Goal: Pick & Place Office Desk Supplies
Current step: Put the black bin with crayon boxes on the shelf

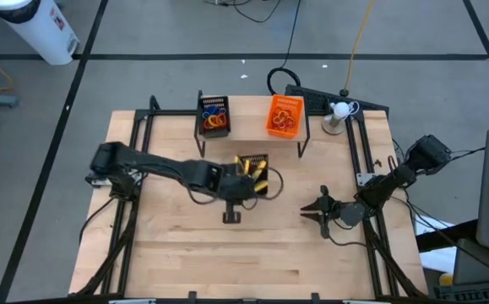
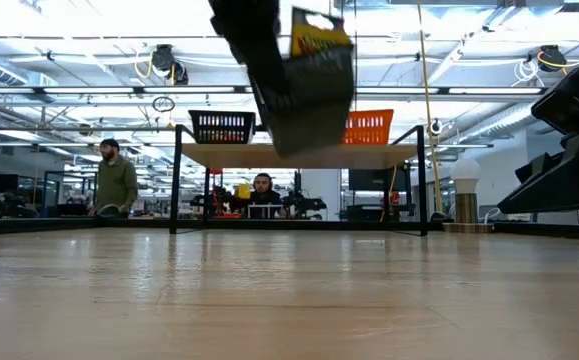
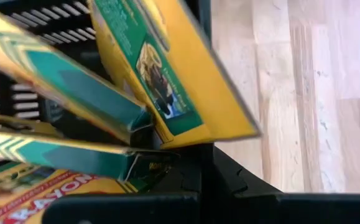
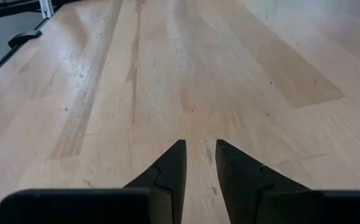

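L gripper (image 1: pixel 246 187) clamped on black mesh tray (image 1: pixel 252 175) w/ yellow-green crayon boxes (image 3: pixel 167 74), lifted above light wooden table (image 1: pixel 185 245). R gripper (image 1: pixel 316 209) near table's right edge, fingers slightly apart.

Black mesh tray (image 1: pixel 252 173) holding yellow-and-green crayon boxes (image 3: pixel 167 74), right at the left gripper (image 1: pixel 246 187); low view shows it lifted clear of the table, tilted. Boxes lean at mixed angles inside, one jutting past the rim. Second black mesh tray (image 1: pixel 214 116), filled with red, orange and blue rubber bands (image 1: pixel 216 117), sits on the shelf beyond that gripper. Orange mesh tray (image 1: pixel 284 116) beside it, upright, with orange contents, well apart from the right gripper (image 1: pixel 318 209).
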Controlling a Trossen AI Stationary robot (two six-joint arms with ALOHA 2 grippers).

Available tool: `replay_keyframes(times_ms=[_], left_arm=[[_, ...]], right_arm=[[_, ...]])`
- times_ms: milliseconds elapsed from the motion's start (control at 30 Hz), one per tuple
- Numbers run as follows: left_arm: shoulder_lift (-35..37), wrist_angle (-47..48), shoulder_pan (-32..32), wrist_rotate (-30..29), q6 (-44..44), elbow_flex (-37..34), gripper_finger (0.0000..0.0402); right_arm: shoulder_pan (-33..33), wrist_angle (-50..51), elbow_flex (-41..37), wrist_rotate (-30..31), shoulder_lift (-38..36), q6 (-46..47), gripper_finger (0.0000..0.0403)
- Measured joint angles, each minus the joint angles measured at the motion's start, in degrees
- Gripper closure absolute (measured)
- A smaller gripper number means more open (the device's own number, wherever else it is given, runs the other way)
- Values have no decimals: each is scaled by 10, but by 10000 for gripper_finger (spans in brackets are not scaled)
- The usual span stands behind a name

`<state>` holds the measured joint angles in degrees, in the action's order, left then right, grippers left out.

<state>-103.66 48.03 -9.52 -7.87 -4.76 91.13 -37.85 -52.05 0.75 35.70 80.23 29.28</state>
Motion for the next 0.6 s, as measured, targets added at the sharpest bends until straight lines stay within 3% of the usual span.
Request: replay_keyframes(times_ms=[233, 600], left_arm=[[63, 29, 42, -12, -5, 1, 401], [68, 35, 136, 16, 56, 1, 401]], right_arm=[[0, -5, 0, 1, 0, 0, 328], [0, -35, 0, 2, 0, -17, 328]])
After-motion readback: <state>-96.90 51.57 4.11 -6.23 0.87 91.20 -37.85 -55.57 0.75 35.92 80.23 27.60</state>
